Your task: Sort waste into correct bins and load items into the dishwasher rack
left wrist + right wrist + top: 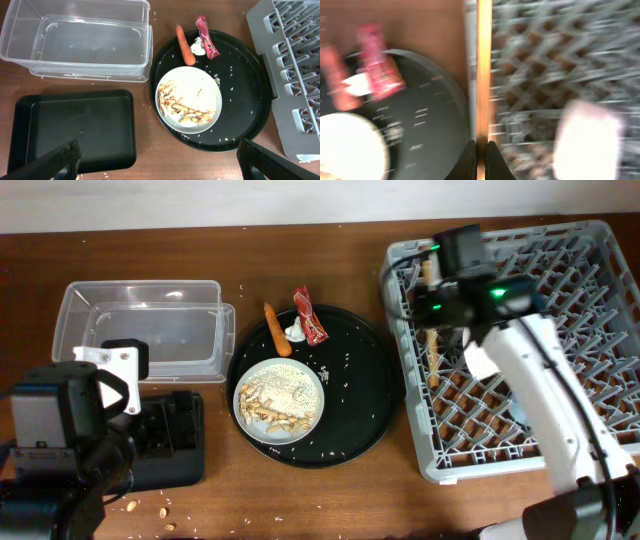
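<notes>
My right gripper (pixel 481 150) is shut on the wooden chopsticks (pixel 483 75). It holds them over the left side of the grey dishwasher rack (pixel 590 300), where they show in the overhead view (pixel 432 355). The right wrist view is blurred. My left gripper (pixel 160 167) is open and empty above the flat black tray bin (pixel 75 130). The clear tub (pixel 75 40) lies beyond it. The pale plate (pixel 189 102) holds rice and food scraps. The carrot (pixel 186 45), white tissue (pixel 198 46) and red wrapper (pixel 207 43) lie beside it.
The plate and waste sit on a large round black tray (pixel 365 400) between the bins and the rack. Rice grains are scattered on it and on the wooden table. A blurred white shape (pixel 587 140) shows in the rack. Crumbs (pixel 150 505) lie near the front left edge.
</notes>
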